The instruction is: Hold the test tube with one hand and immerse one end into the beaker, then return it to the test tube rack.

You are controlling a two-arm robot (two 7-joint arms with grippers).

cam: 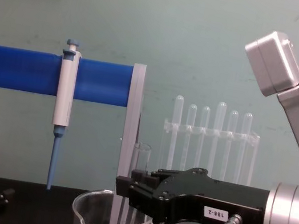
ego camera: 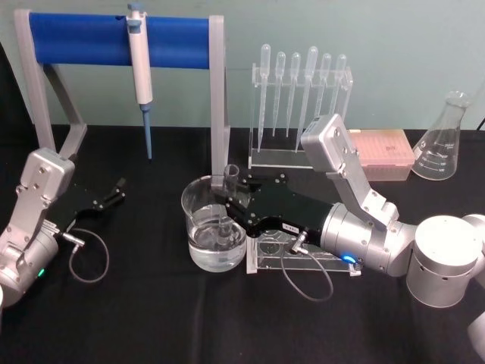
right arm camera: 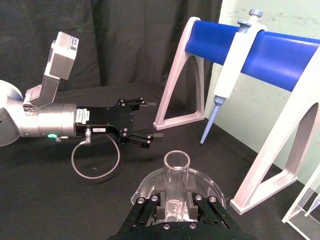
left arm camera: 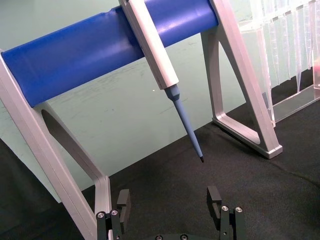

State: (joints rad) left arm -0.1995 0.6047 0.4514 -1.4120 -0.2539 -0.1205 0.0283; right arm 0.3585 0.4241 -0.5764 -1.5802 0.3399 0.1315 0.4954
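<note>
Two grippers show in the head view. The black, flat-fingered right gripper (ego camera: pixel 229 199) reaches in from the right. Its fingers are clamped on a long clear glass test tube (ego camera: pixel 230 176), held upright with its lower end down inside a wide clear glass beaker (ego camera: pixel 191 206) that has clear liquid at the bottom. Under that arm lies a clear plastic tube rack (ego camera: pixel 267 250) with round holes, just beside the beaker. The black left gripper (ego camera: pixel 117 191) sits low at the left over the black bench (ego camera: pixel 151 318), fingers apart and well away from the beaker. Behind, a white-and-blue micropipette (ego camera: pixel 140 72) hangs on a blue-barred grey stand (ego camera: pixel 83 39), and frosted plastic pipettes (ego camera: pixel 303 83) fill a clear holder.

From the left wrist, the left gripper's fingers (left arm camera: pixel 123 202) stand wide apart, holding nothing, with the micropipette's blue tip beyond them.

From the right wrist, the right fingers (right arm camera: pixel 150 212) press both sides of the tube. Its flared rim is above them and the beaker's rim just beyond.

From the chest, the tube stands upright in the beaker, gripped below its rim.
</note>
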